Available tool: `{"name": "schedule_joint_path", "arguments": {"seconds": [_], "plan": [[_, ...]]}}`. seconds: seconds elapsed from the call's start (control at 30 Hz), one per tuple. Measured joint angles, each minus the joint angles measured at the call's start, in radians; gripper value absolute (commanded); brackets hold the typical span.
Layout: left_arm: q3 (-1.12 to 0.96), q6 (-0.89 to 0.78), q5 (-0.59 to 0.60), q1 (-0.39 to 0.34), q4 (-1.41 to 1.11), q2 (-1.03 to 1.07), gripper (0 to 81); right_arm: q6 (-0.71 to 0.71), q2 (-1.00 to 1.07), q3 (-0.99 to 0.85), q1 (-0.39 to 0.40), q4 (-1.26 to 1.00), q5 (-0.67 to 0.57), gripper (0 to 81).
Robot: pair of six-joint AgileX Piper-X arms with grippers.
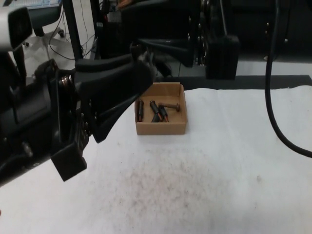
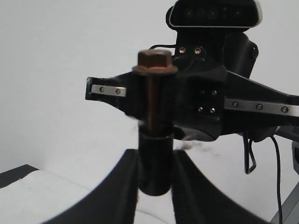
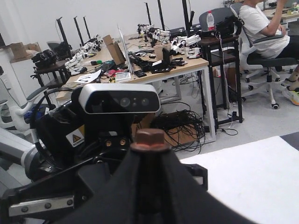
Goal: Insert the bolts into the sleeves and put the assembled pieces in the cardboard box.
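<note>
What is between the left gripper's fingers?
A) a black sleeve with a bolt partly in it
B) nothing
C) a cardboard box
A: the left gripper is shut on the black sleeve, and the bolt stands out of it, head and part of the shank bare.

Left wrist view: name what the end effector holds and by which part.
The left end effector grips the black sleeve by its sides, between both fingers; a bolt stands in the sleeve's top.

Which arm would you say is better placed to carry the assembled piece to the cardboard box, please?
Probably left: its jaws clamp the sleeve, with the bolt seated inside.
</note>
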Motion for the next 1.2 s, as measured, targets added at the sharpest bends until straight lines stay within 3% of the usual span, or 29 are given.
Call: {"name": "schedule_joint_path", "arguments": {"seconds": [0.1,0.23,0.3,0.67,0.8,0.97,1.03,1.13,1.2], "plan": [[0.0,0.0,0.0,0.0,0.0,0.0,0.3,0.0,0.0,0.0,0.0,0.0,0.0,13.9],[0.0,0.0,0.0,0.0,0.009,0.0,0.3,0.004,0.0,0.0,0.0,0.002,-0.01,45.1],[0.0,0.0,0.0,0.0,0.015,0.0,0.3,0.016,0.0,0.0,0.0,0.002,-0.007,51.4],[0.0,0.012,0.002,0.0,0.047,0.0,0.3,0.038,0.0,0.0,0.0,0.0,0.002,49.1],[-0.002,0.085,-0.002,0.0,0.317,-0.002,0.3,0.041,0.0,0.0,0.0,-0.043,0.013,49.1],[-0.011,0.138,-0.088,0.0,0.527,0.003,0.3,0.044,0.0,0.0,0.0,-0.084,0.043,47.3],[-0.031,0.149,-0.149,0.0,0.614,0.044,0.3,0.05,0.0,0.0,0.0,-0.089,0.08,38.3],[-0.097,0.185,-0.24,0.0,0.71,0.112,0.3,0.052,-0.003,0.0,0.0,-0.089,0.132,4.3],[-0.162,0.227,-0.294,0.0,0.745,0.148,0.3,0.048,-0.006,0.0,-0.011,-0.08,0.178,0.6]]}}
